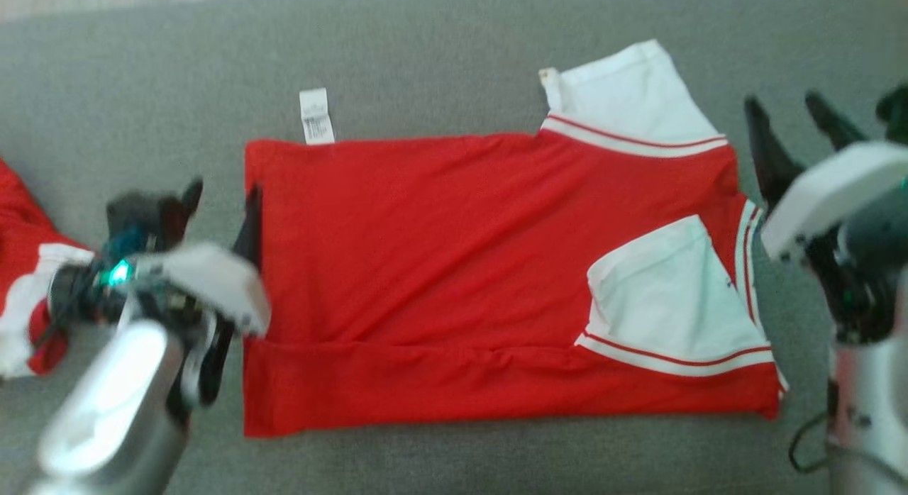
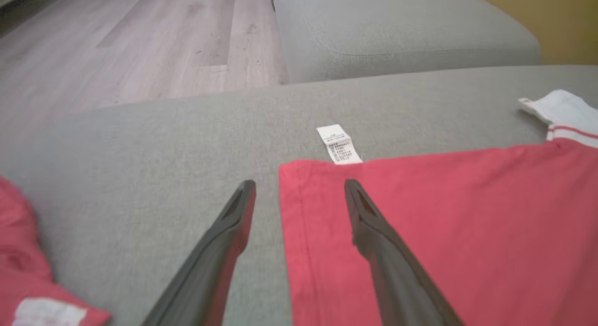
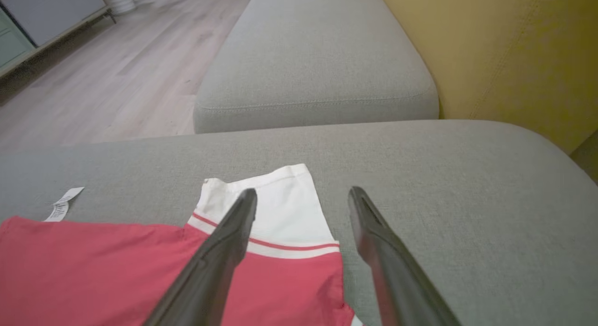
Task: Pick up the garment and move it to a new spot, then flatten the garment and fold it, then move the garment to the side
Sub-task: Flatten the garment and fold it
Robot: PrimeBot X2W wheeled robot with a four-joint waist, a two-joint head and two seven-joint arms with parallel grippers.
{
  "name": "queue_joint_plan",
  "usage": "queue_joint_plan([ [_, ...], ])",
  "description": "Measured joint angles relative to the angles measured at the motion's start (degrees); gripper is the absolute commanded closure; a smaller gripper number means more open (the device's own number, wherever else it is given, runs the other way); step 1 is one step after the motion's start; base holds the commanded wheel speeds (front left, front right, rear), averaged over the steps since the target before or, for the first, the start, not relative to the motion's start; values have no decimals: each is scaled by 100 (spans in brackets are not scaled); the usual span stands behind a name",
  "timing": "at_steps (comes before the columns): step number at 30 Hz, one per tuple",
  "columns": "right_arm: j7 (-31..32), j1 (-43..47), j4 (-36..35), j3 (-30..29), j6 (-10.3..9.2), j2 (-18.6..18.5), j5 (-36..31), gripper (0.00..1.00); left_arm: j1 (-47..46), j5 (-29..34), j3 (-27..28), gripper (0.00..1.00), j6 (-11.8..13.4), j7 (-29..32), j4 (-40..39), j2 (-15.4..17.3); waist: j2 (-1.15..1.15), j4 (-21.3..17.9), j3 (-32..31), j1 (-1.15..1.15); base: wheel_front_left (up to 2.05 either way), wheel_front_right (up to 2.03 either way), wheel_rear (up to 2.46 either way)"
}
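- Now the shirt (image 1: 440,268) lies flat across the middle of the grey cushion (image 1: 454,55), hem toward the cushion's left edge, shoulders toward its right edge.
- Both pincers stand wide and hold nothing. The left gripper (image 1: 221,197) straddles the hem, one finger over red cloth and one over bare cushion. The right gripper (image 1: 780,101) hovers just off the shoulder end.
- One gripper at each end probably sets up a grip on both ends together, so the next fold stays even.
- The body is red and softly creased, with its near long edge turned up in a strip.
- The near sleeve (image 1: 667,289), white with red-striped trim, is folded onto the body; the far sleeve (image 1: 624,91) sticks out toward the far edge.
- A white label (image 1: 316,115) pokes out by the hem.
- Another red garment (image 1: 21,268) lies at the left edge, apart.
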Motion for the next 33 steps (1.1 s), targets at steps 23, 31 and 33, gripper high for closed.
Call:
queue_joint_plan([
  [23,-490,-500,521,178,0,-86,192,0,-1547,54,102,0,-11,-1039,2209,-984,0,-77,1174,-1,0,0,0],
  [31,-480,-511,520,190,0,-87,270,0,-1790,-192,110,100,-322,-886,2376,-1089,0,-60,1283,-1,0,0,0],
  [33,-430,-557,522,187,0,-92,281,0,-1809,-246,113,100,-352,-870,2385,-1129,0,-47,1316,-2,0,0,0],
])
